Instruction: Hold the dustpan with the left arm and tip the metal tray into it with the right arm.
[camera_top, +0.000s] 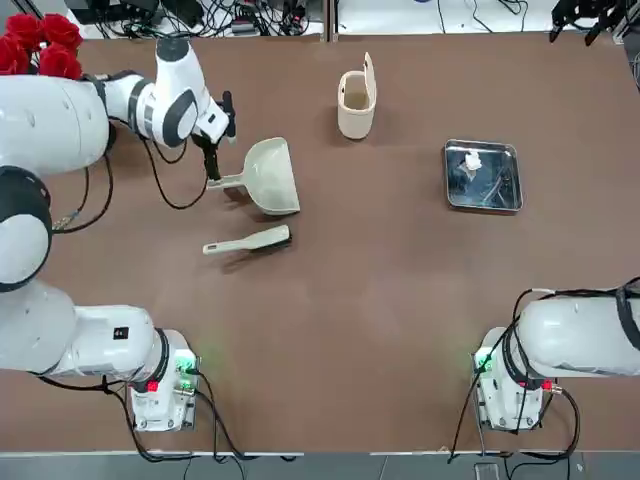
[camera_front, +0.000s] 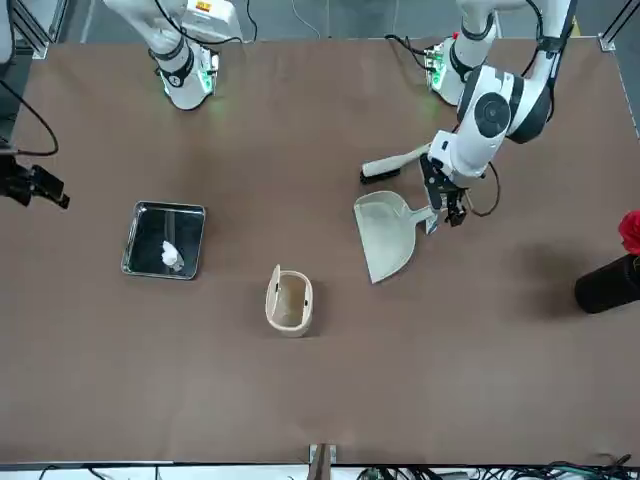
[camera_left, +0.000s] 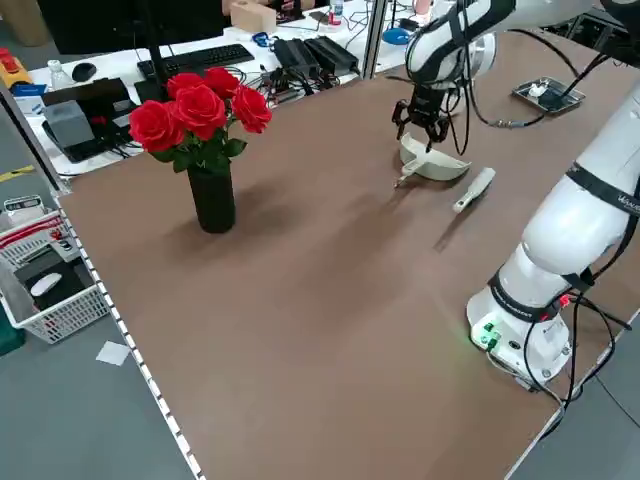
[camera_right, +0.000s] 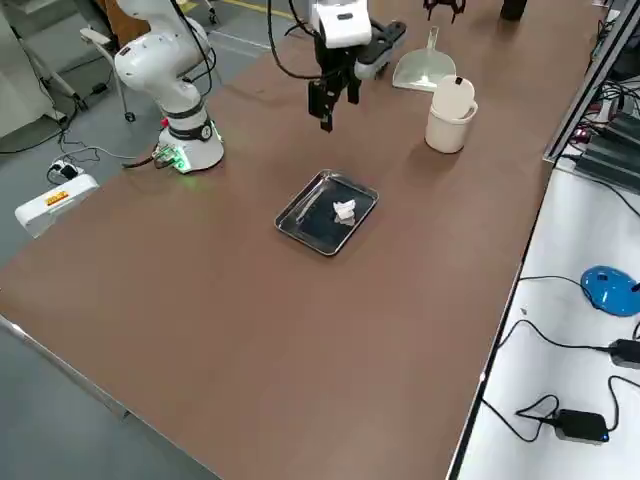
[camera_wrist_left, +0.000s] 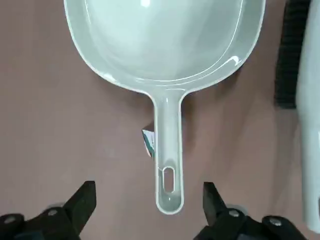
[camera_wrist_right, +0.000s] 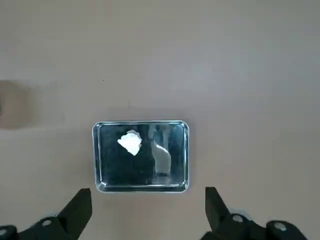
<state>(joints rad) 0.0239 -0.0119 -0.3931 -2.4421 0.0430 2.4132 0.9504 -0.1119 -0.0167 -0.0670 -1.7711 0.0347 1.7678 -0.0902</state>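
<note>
Left gripper (camera_top: 212, 165) positioned above end of dustpan (camera_top: 270, 176) handle, fingers spread wide either side of handle in left wrist view, nothing grasped. Dustpan lying flat on table (camera_top: 380, 300), left of centre, scoop toward middle. Hand brush (camera_top: 250, 241) lying just beside dustpan, nearer robot. Small bin (camera_top: 355, 104) standing farther back, lid raised. Metal tray (camera_top: 484, 176) seated flat on table's right part, white scrap (camera_top: 473, 160) inside. Right gripper (camera_right: 328, 100) held high above tray, fingers open, empty.

Cream dustpan (camera_top: 270, 175), shiny steel metal tray (camera_top: 484, 176), brown table (camera_top: 380, 300).
</note>
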